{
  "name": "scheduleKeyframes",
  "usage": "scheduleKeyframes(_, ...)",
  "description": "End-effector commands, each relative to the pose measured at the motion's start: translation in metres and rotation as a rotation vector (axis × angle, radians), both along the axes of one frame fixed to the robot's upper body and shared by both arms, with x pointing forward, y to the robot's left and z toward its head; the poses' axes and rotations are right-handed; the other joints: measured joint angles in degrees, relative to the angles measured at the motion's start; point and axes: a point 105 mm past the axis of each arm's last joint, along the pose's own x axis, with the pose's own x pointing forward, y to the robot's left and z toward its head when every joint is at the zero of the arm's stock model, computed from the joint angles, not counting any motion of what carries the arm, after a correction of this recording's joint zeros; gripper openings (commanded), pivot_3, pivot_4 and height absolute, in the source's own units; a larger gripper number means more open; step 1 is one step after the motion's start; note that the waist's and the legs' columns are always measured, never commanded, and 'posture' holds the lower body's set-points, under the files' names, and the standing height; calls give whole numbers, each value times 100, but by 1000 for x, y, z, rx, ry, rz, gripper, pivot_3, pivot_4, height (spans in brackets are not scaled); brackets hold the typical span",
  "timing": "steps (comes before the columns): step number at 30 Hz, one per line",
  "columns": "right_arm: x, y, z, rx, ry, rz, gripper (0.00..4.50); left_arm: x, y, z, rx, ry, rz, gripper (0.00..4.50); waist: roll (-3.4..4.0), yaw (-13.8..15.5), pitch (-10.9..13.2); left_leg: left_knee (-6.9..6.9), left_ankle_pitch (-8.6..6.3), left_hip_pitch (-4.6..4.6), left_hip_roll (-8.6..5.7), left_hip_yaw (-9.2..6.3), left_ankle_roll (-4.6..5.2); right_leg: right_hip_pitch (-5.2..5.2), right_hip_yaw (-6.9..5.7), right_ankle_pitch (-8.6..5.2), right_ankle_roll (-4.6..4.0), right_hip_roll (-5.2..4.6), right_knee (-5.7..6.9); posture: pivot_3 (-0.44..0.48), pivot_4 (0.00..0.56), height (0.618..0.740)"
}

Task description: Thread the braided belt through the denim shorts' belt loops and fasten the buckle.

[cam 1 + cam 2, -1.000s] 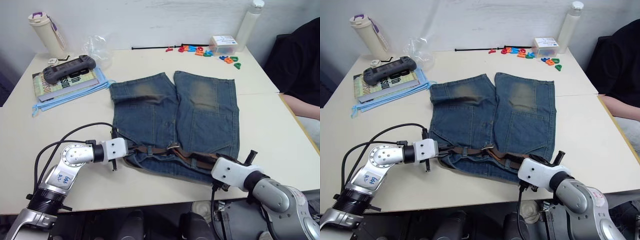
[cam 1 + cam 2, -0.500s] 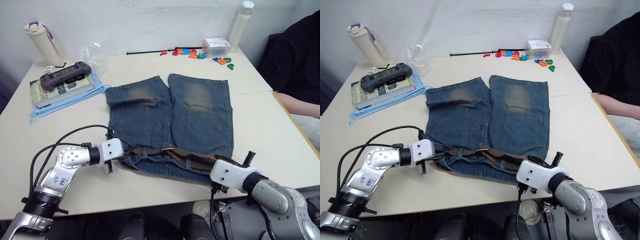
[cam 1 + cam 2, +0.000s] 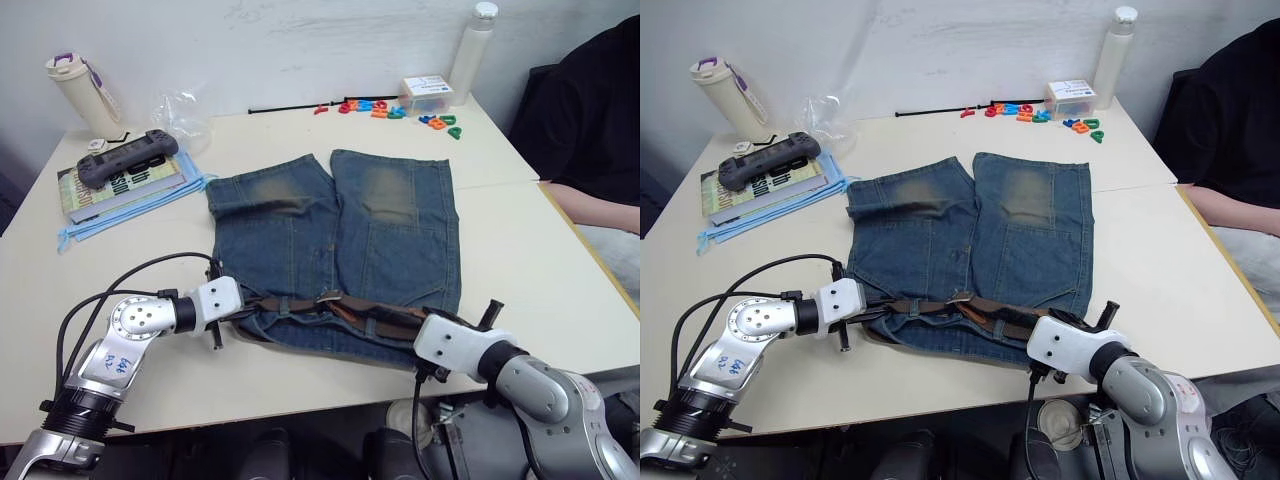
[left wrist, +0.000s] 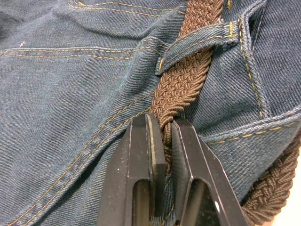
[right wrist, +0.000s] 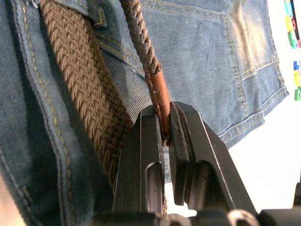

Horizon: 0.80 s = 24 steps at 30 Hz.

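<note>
Already threaded: the braided belt (image 3: 380,320) runs along the waistband of the denim shorts (image 3: 340,250), between the two claws, and passes under at least two belt loops (image 4: 197,44).
Left claw (image 4: 160,141): pinched shut on the braided belt just short of a belt loop, at the waistband's left end; a second stretch of braid lies just beside its fingers (image 4: 136,165), at the shorts' edge.
Right claw (image 5: 164,127): closed on the belt's tan leather tip (image 5: 159,94), held on edge between the fingers (image 5: 141,155); a broader stretch of braid lies flat just beside it, under a loop of the waistband.
Buckle (image 3: 329,296): a small silvery piece on the belt about midway between the claws; the tip has gone through it.
Progress, as I judge it: threading looks largely done on the side that shows; the loops on the underside are hidden, so I cannot say all are filled.
Left to do: pull the tan tip snug through the buckle and seat the prong.
Beyond the claws: the shorts' two legs lie flat on the worktop (image 3: 520,230), pointing away.
Far left: a game controller (image 3: 125,157) on a book, and a lidded tumbler (image 3: 75,95).
Far right: a white bottle (image 3: 470,50), coloured pieces (image 3: 385,108), and a person's arm (image 3: 590,205) at the worktop's edge.
</note>
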Motion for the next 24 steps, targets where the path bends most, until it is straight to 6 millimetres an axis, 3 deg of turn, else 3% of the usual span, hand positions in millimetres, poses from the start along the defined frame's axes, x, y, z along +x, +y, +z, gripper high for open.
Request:
scheduleKeyframes(1, 3, 7, 7, 7, -34, 19, 1647, -16, 29, -58, 98, 223, 134, 0, 2, 0, -1, 0, 0, 0, 2, 0, 0, -1, 0, 0, -2, 0, 0, 0, 150, 684)
scheduleKeyframes(4, 6, 11, 5, 22, -25, 26, 3163, -16, 28, -58, 92, 220, 131, 0, 3, 6, -2, 0, -3, 0, 9, 0, -5, -2, -1, -1, -6, 1, -1, 0, 150, 684)
scheduleKeyframes(7, 5, 11, -4, 45, 21, 2, 4339, -17, 27, -58, 90, 221, 132, 0, 5, 14, -3, 0, -4, -1, 15, 0, -7, -3, -2, -2, -9, 3, -2, 0, 150, 684)
scheduleKeyframes(14, -4, -9, -26, -23, 116, -58, 4431, -15, 34, -56, 90, 210, 157, 0, 10, 24, -11, 0, -15, 0, 29, 0, -25, -2, -3, -5, -16, 12, -8, 0, 150, 684)
scheduleKeyframes(24, -1, -35, -33, -124, 127, -121, 4431, -17, 77, -56, 114, 220, 290, 0, -15, 52, -40, -12, -42, 45, 57, -1, -71, 11, -4, -24, -49, 25, -32, 0, 150, 684)
